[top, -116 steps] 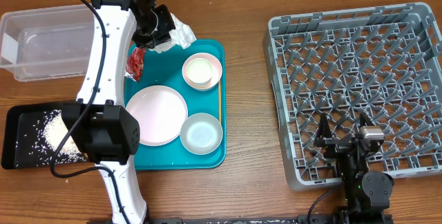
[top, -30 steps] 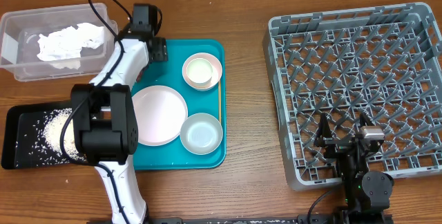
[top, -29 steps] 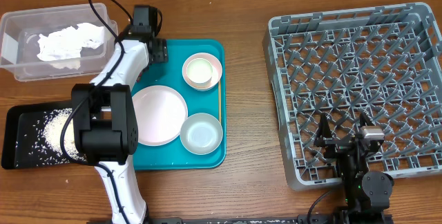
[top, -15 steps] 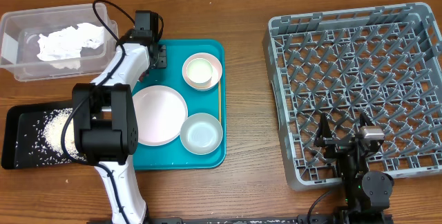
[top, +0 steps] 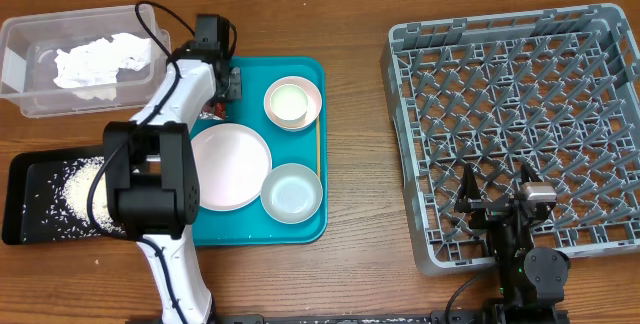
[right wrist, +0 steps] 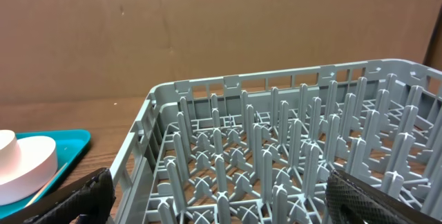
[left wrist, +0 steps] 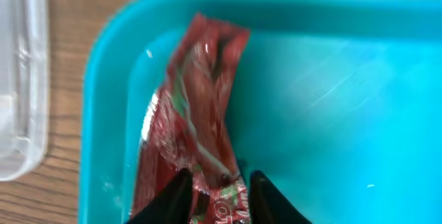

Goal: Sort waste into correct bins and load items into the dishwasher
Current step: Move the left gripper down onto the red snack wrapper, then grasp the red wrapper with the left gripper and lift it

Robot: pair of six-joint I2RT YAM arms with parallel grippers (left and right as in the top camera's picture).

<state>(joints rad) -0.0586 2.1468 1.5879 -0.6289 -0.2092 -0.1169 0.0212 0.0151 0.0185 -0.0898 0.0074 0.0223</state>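
Red wrapper (left wrist: 197, 106) lies flat in the far left corner of the teal tray (left wrist: 331, 113), just beside its rim, and the left gripper (left wrist: 217, 195) has its near end, not yet gripped, between two narrowly spaced fingers (left wrist: 178, 198). It has not been lifted, so I cannot tell how firm the hold will be.

The foil looks thin and slippery. The grip seems set to catch only the end of it, so a straight, slow lift should show whether it comes away cleanly before it is carried off. The clear tub (top: 20, 84) stands just to the left of that corner and already holds the crumpled napkin (top: 100, 59). That makes it the likelier home for the wrapper than the black tray (top: 25, 179), where the rice crumbs (top: 75, 189) lie. The carry has to rise enough to clear both the teal rim and the tub wall.

The pink plate (top: 230, 164) lies close behind the gripper. The pink bowl (top: 314, 104) with the white cup (top: 290, 99) in it, the grey bowl (top: 292, 192) and the wooden stick (top: 319, 144) are also on the teal tray, none of them between wrapper and tub. The grey rack (top: 520, 74) has no dishes in it, and the right gripper (top: 497, 176) hangs over its near edge with jaws spread wide, holding nothing
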